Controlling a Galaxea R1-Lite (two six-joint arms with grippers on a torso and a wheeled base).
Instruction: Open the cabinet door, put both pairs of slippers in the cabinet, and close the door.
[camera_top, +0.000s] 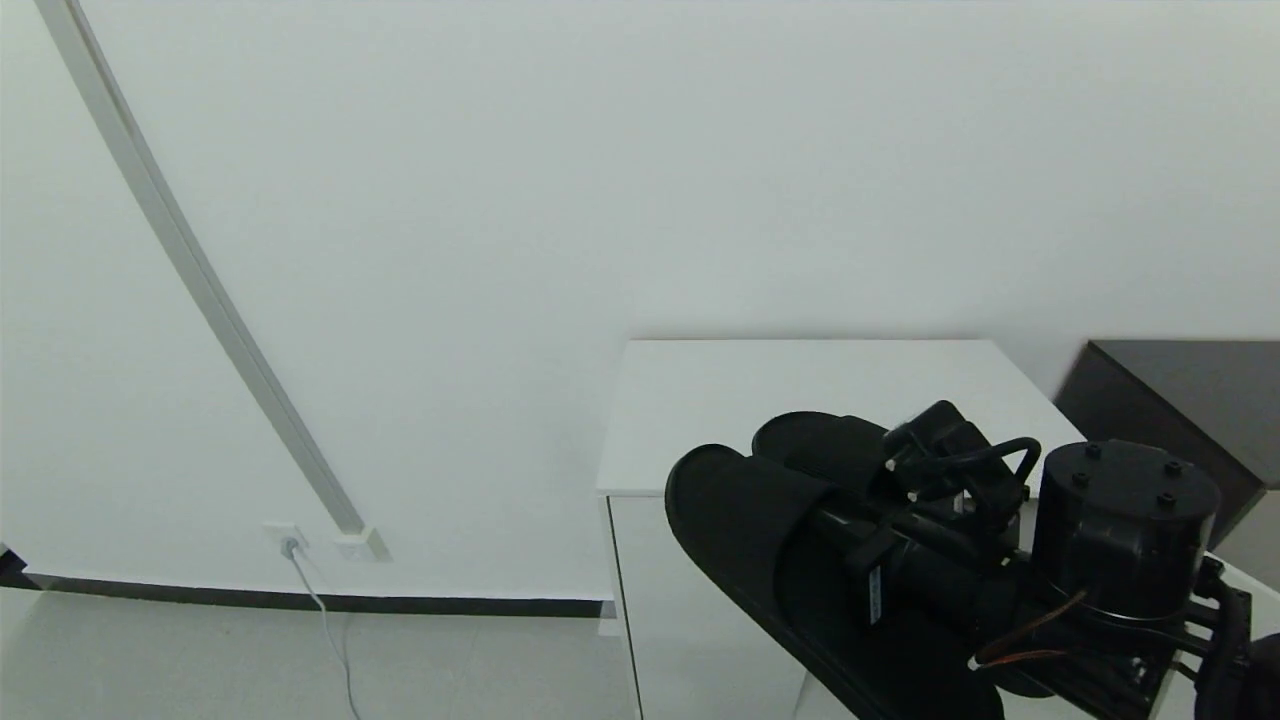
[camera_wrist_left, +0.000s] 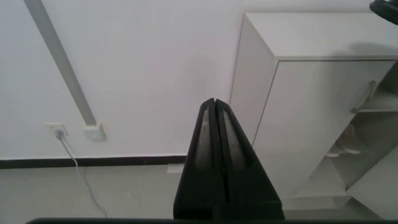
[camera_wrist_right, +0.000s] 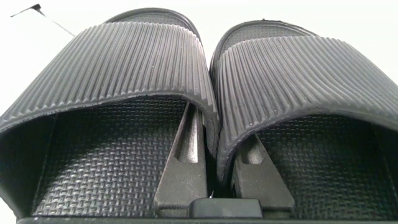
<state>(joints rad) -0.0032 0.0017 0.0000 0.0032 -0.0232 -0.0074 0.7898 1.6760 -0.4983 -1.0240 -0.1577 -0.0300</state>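
Jaws of left gripper (camera_wrist_left: 214, 107) clenched together, nothing between them; it points toward the wall (camera_wrist_left: 143, 68) beside the white cabinet (camera_wrist_left: 292, 37), whose interior shelves (camera_wrist_left: 376, 109) are exposed. Pair of black slippers (camera_top: 760, 500) held in the air before the cabinet's top front edge. Jaws of right gripper (camera_wrist_right: 219, 127) grasp the pair: one finger (camera_wrist_right: 186, 162) inside each slipper, inner walls pinched together.
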